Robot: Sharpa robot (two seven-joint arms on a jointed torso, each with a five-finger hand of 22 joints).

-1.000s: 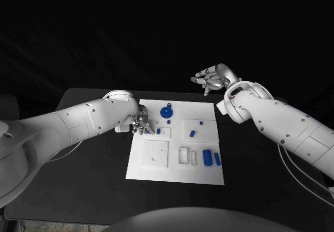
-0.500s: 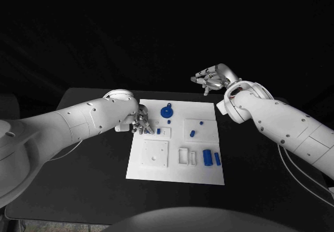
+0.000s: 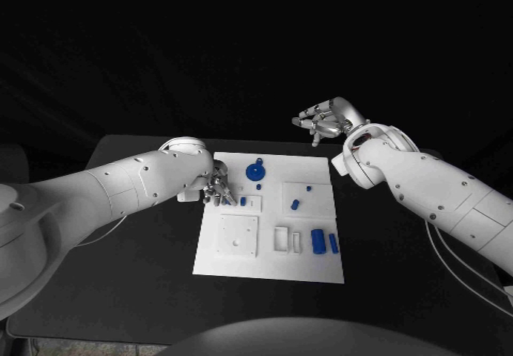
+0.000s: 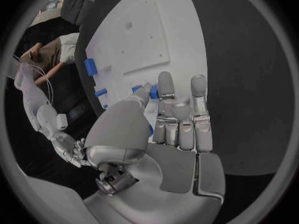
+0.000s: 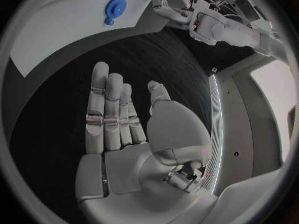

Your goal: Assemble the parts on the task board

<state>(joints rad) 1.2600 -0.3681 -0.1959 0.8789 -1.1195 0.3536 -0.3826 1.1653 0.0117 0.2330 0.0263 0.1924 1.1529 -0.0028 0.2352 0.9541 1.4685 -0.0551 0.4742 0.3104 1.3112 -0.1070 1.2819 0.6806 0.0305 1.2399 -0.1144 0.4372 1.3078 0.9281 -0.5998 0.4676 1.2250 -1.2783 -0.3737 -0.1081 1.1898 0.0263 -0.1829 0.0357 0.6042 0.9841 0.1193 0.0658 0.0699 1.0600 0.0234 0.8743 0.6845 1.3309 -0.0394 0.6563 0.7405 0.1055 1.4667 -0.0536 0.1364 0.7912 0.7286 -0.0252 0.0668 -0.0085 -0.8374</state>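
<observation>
The white task board (image 3: 267,256) lies in the middle of the black table. On it are a round blue part (image 3: 256,172), small blue pieces (image 3: 244,200) (image 3: 309,188) and two blue cylinders (image 3: 319,240). My left hand (image 3: 219,189) hovers at the board's left edge with its fingers bent and nearly closed. In the left wrist view its thumb tip (image 4: 144,92) covers part of a small blue piece (image 4: 154,93) on the board (image 4: 143,30). My right hand (image 3: 326,122) is raised beyond the board's far right corner, fingers straight (image 5: 109,109), holding nothing.
White raised blocks (image 3: 239,236) (image 3: 280,239) stand on the near half of the board. Bare black table (image 3: 139,252) stretches on both sides of it. In the right wrist view the board (image 5: 62,30) and the round blue part (image 5: 115,7) lie beyond the fingers.
</observation>
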